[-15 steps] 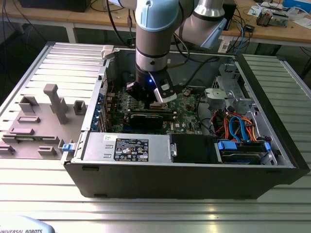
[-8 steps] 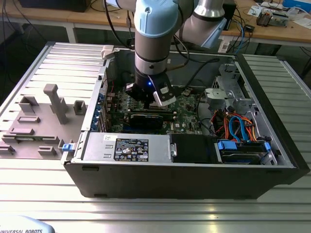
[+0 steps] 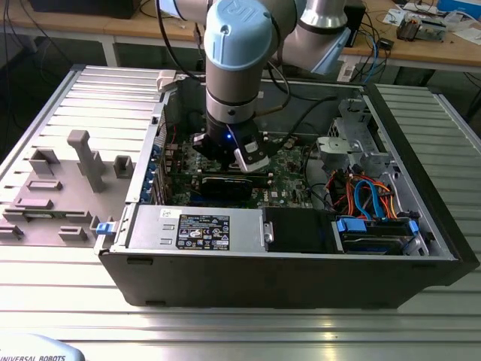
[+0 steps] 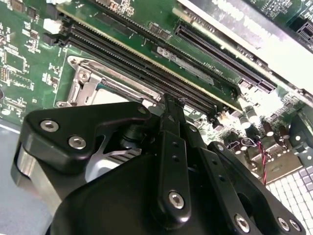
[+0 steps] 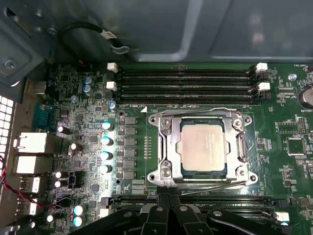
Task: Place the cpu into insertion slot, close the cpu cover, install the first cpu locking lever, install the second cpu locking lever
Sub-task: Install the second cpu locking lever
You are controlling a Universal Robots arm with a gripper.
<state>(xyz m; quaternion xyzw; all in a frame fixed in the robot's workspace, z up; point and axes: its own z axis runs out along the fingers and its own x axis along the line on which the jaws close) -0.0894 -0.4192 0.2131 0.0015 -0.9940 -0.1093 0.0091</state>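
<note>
The cpu (image 5: 202,147), a dull silver square, lies flat in the insertion slot (image 5: 155,120) on the green board. The cpu cover (image 5: 168,147), a silver frame, lies down around the chip. One thin wire lever (image 5: 195,108) runs along the socket's side toward the memory slots. Another lever (image 5: 220,183) runs along the opposite side, slightly slanted, close to my fingertips. My gripper (image 5: 165,199) hovers at that edge of the socket with its black fingers (image 4: 170,110) together and nothing visible between them. In the exterior view my gripper (image 3: 242,167) reaches down inside the open computer case.
Long black memory slots (image 5: 186,81) flank the socket on two sides. A black card (image 3: 225,186) and the power supply (image 3: 195,226) lie toward the case's front wall. Coloured cables (image 3: 368,199) fill the exterior view's right. A grey fixture (image 3: 83,162) stands outside, at its left.
</note>
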